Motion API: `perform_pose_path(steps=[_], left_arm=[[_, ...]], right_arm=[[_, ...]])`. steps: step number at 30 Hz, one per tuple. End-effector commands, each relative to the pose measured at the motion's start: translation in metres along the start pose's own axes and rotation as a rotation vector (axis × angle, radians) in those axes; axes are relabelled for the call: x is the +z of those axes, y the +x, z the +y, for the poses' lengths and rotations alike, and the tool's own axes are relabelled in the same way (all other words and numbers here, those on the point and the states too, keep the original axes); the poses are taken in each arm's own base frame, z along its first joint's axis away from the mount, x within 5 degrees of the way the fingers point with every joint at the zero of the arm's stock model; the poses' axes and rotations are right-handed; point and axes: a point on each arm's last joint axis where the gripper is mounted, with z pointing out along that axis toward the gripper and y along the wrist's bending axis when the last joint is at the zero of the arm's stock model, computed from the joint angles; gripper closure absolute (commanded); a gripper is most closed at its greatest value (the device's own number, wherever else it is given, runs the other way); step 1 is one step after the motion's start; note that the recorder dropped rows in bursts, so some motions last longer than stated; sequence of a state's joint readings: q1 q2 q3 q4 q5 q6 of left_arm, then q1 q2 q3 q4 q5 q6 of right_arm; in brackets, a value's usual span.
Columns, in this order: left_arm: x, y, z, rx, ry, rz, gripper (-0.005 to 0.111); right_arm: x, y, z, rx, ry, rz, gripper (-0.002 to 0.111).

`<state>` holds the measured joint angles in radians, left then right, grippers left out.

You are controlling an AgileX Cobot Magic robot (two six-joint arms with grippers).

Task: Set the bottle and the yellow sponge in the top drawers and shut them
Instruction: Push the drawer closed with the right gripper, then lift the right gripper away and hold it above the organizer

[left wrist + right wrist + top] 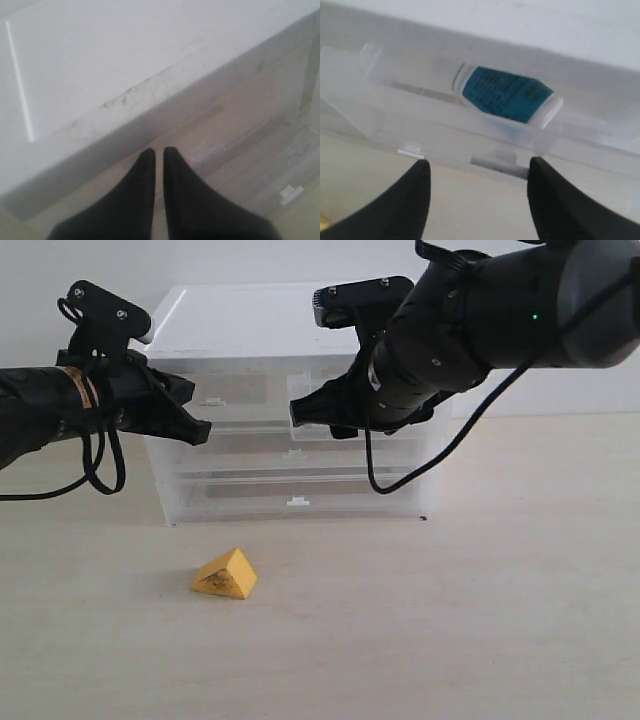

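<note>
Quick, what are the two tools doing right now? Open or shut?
Left tool: shut, holding nothing.
Right tool: open, empty; the bottle lies in the top drawer ahead.

Matte black casing noted on both arms. On left arm (40,415): tan band (82,390) wrapped near wrist, black cable (103,490) looped beneath. At left pincer (203,430): tapered fingers (135,200), rounded tips. On right arm (480,310): bulky rounded segments, small screws dotted over casing, green light (535,316) lit, thin cable (371,465) trailed below. At right pincer (296,412): blunt fingers (405,200), smooth. Black camera bracket (105,308) with pale screws fitted above each wrist.
</note>
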<state>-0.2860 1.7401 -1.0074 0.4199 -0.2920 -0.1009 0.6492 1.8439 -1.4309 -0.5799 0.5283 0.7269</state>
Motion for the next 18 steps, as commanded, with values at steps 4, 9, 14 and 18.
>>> perform_pose_path(steps=[4,9,14,18], left_arm=[[-0.003,-0.005,0.003,-0.005,-0.01,-0.013,0.103],[-0.003,-0.005,0.003,-0.005,-0.01,-0.013,0.103],[-0.003,-0.005,0.003,-0.004,-0.01,-0.016,0.103],[-0.003,-0.005,0.003,-0.007,-0.01,-0.019,0.103]], right_arm=[[0.02,-0.02,-0.007,-0.004,0.012,-0.063,0.058],[0.028,-0.025,-0.027,0.032,0.022,-0.09,0.058],[0.026,-0.023,-0.028,0.036,0.022,-0.048,0.058],[0.013,-0.021,-0.029,0.033,0.017,0.018,0.058]])
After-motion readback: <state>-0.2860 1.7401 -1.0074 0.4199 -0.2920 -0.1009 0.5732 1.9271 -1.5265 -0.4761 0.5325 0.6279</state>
